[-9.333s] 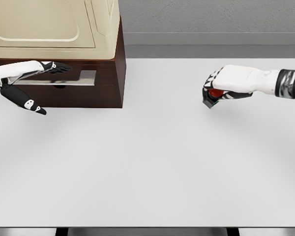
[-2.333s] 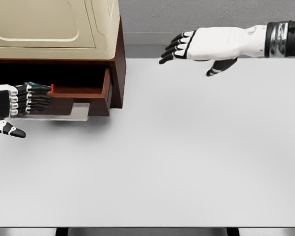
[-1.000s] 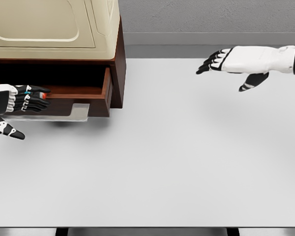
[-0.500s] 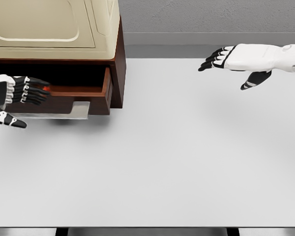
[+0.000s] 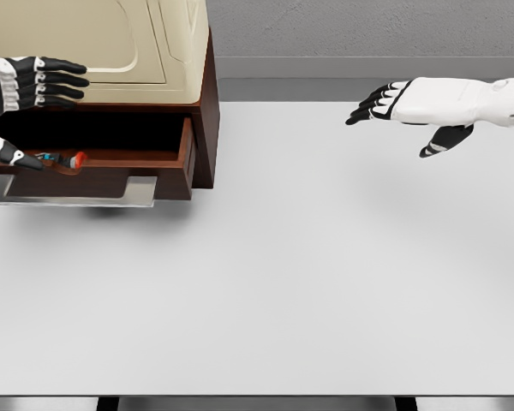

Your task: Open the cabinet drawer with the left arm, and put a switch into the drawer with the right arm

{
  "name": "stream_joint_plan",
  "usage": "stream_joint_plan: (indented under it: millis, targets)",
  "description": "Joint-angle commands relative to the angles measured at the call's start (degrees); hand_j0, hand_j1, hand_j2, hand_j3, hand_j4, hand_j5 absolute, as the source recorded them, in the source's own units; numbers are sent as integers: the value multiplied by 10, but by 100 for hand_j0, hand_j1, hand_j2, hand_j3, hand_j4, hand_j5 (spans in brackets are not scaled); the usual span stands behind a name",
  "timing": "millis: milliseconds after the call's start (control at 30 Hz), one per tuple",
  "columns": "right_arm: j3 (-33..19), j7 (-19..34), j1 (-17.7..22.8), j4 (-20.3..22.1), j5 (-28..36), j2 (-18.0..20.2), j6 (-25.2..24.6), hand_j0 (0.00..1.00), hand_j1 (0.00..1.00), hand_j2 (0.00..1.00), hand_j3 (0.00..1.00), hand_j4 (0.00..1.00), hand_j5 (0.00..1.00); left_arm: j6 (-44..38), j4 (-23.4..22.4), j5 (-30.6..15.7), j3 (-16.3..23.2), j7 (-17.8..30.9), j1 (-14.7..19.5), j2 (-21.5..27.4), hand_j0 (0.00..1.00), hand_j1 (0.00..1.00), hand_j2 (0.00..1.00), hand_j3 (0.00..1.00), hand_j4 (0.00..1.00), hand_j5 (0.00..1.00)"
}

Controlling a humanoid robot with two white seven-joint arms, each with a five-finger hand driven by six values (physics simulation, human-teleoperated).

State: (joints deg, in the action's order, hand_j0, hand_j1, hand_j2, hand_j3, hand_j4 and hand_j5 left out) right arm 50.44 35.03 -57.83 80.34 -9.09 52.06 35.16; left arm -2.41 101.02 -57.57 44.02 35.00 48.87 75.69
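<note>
At the upper left of the frame my left hand [image 5: 21, 81] hangs in front of the cream cabinet [image 5: 94, 51], fingers [image 5: 62, 75] spread wide and holding nothing, the thumb dipping toward the drawer [image 5: 128, 167]. The drawer stands pulled out, and the switch [image 5: 62, 159] shows as a small red and blue piece just at its front lip, at the far left. I cannot tell whether it lies fully inside or is perched on the edge.

That is my worry: if it sits on the lip, a brush from the thumb as I pull the arm away could tip it out onto the worktop [image 5: 265, 274]. Pushing the drawer in with it riding high could jam it against the cabinet front. The metal handle [image 5: 81, 193] juts below the drawer, so a low retreat of the arm might snag it and drag the drawer.

The worktop is plain white and flat, reaching to the bottom of the frame. At the upper right my right hand [image 5: 415, 101] floats above it, fingers loosely extended, well apart from the cabinet. Behind runs a grey wall [image 5: 368, 34].
</note>
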Motion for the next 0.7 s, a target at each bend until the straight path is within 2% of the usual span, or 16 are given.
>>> stream_joint_plan:
  millis: [0, 67, 133, 233, 300, 367, 467, 667]
  targets:
    - [-1, 0, 0, 0, 3, 0, -2, 100, 100, 100, 100, 100, 100, 122, 0, 69, -4, 0, 0, -21, 100, 100, 100, 100, 100, 100]
    - [-1, 0, 0, 0, 3, -1, -2, 100, 100, 100, 100, 100, 100, 219, 1, 74, -2, 0, -11, -28, 100, 100, 100, 100, 100, 100]
    - [-1, 0, 4, 0, 3, -2, -2, 100, 100, 100, 100, 100, 100, 276, 1, 74, -2, 0, -30, -31, 100, 100, 100, 100, 100, 100]
    - [-1, 0, 7, 0, 3, 0, -2, 100, 100, 100, 100, 100, 100, 286, 1, 74, 3, 0, -48, -47, 100, 100, 100, 100, 100, 100]
    - [-5, 0, 11, -7, 3, -2, -2, 100, 100, 100, 100, 100, 100, 300, 1, 73, 4, 0, -49, -49, 100, 100, 100, 100, 100, 100]
    - [-25, 0, 33, -34, 3, -8, -2, 100, 100, 100, 100, 100, 100, 301, 1, 73, 5, 0, -49, -59, 100, 100, 100, 100, 100, 100]
    - [-25, 0, 43, -34, 2, -11, -2, 100, 100, 100, 100, 100, 100, 326, 1, 76, 5, 0, -49, -91, 100, 100, 100, 100, 100, 100]
    - [-26, 0, 44, -37, 3, -12, -2, 100, 100, 100, 100, 100, 100, 326, 1, 79, 5, 0, -48, -119, 100, 100, 100, 100, 100, 100]
